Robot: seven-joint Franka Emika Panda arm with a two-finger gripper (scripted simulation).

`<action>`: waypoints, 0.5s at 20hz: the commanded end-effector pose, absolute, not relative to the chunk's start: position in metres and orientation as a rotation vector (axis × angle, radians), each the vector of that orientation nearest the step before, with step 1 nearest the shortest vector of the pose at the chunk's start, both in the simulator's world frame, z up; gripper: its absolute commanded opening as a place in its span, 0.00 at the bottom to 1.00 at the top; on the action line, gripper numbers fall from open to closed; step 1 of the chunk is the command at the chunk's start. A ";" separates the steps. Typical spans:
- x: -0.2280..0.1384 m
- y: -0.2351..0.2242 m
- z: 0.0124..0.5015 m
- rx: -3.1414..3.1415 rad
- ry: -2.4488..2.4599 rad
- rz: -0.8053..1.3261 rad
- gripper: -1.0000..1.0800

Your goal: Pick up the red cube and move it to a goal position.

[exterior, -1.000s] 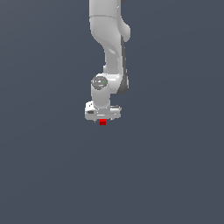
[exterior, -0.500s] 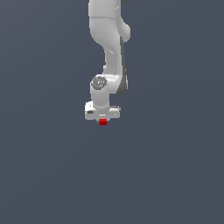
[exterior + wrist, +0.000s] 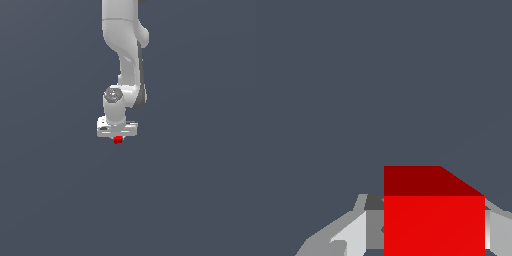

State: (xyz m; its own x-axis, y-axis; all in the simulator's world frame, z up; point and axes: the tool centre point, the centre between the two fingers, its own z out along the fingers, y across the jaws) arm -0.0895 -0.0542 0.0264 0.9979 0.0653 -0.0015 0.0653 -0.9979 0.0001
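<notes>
With the red cube point(image 3: 118, 140) caught between the fingers of the hand point(image 3: 118, 137), which is closed on it, the grasp looks done and the carry is in hand. Next comes a steady move to the goal, which neither view shows.

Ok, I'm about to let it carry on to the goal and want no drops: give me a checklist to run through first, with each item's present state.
1. Red cube sits between the tool fingers: ok.
2. Fingers flank both cube sides: ok.
3. Cube shows just under the tool in the exterior view: ok.
4. Nothing else near the arm: ok.
5. Goal position marked: cannot tell, none visible.
6. Grip firmness: cannot tell.
</notes>
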 end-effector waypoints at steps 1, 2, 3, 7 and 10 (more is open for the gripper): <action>-0.083 -0.052 0.031 3.140 0.103 -0.001 0.00; -0.080 -0.051 0.033 3.140 0.103 -0.001 0.00; -0.076 -0.050 0.035 3.140 0.103 -0.001 0.00; -0.058 -0.045 0.047 3.140 0.103 -0.001 0.00; -0.040 -0.040 0.058 3.140 0.104 0.000 0.00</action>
State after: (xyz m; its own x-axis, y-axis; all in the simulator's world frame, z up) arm -0.0493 -0.0424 0.0517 0.9978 0.0658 -0.0010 0.0658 -0.9978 0.0002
